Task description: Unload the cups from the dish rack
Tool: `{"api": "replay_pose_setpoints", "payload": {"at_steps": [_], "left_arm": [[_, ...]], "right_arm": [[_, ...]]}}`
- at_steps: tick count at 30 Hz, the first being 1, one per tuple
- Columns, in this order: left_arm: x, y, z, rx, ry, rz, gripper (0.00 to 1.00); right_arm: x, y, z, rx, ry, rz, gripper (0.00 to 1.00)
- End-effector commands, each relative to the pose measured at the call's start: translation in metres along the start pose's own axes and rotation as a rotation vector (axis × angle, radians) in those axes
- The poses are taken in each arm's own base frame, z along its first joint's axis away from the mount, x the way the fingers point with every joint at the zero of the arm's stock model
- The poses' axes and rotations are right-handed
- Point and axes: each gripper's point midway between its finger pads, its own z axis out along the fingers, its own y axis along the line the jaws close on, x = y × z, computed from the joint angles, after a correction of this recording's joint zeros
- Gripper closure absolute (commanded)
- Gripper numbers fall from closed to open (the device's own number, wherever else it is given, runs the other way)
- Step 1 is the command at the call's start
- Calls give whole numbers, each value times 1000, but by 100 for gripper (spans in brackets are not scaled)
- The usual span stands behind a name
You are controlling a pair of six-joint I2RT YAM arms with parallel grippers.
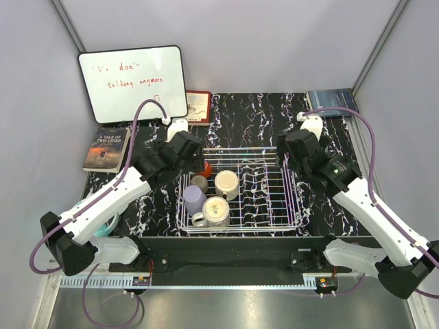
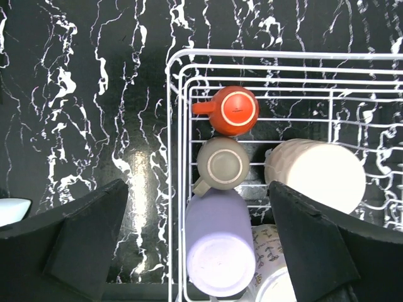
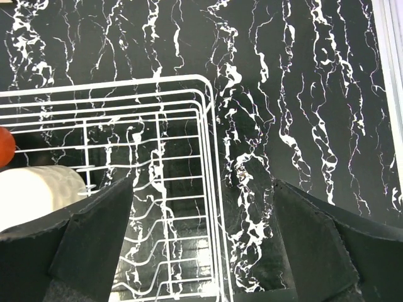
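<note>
The white wire dish rack (image 1: 296, 205) stands mid-table. Its left part holds a lavender tumbler (image 1: 193, 199), a grey-brown cup (image 1: 199, 182), an orange cup (image 1: 206, 168), a cream mug (image 1: 227, 184) and a patterned cream mug (image 1: 216, 211). My left gripper (image 1: 180, 152) hovers open above the rack's left edge. Its view shows the orange cup (image 2: 234, 111), grey-brown cup (image 2: 222, 163), tumbler (image 2: 219, 248), cream mug (image 2: 318, 173) and patterned cream mug (image 2: 274, 280). The left gripper (image 2: 198, 201) hangs well above the rack's back-left part. My right gripper (image 3: 201, 195) is open and empty above the rack's far right corner (image 3: 211, 126).
A whiteboard (image 1: 132, 82) leans at the back left, with a book (image 1: 108, 147) below it. A red booklet (image 1: 198, 106) and a blue book (image 1: 333, 101) lie at the back. A teal object (image 1: 106, 226) shows by the left arm. Grey walls enclose the table.
</note>
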Motion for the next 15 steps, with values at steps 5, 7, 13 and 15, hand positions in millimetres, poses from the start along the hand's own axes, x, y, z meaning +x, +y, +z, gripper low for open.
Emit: {"api": "replay_pose_setpoints", "payload": {"at_steps": [5, 7, 13, 15], "left_arm": [[-17, -17, -6, 70, -43, -73, 1], [-18, -19, -8, 81, -42, -71, 1], [-24, -11, -5, 23, -85, -58, 1], [-28, -6, -8, 5, -116, -62, 1]], "right_arm": [[-30, -4, -16, -60, -198, 99, 0], [-37, 9, -30, -187, -247, 113, 0], [-27, 5, -23, -129, -168, 63, 0], [-32, -5, -24, -71, -171, 101, 0]]}}
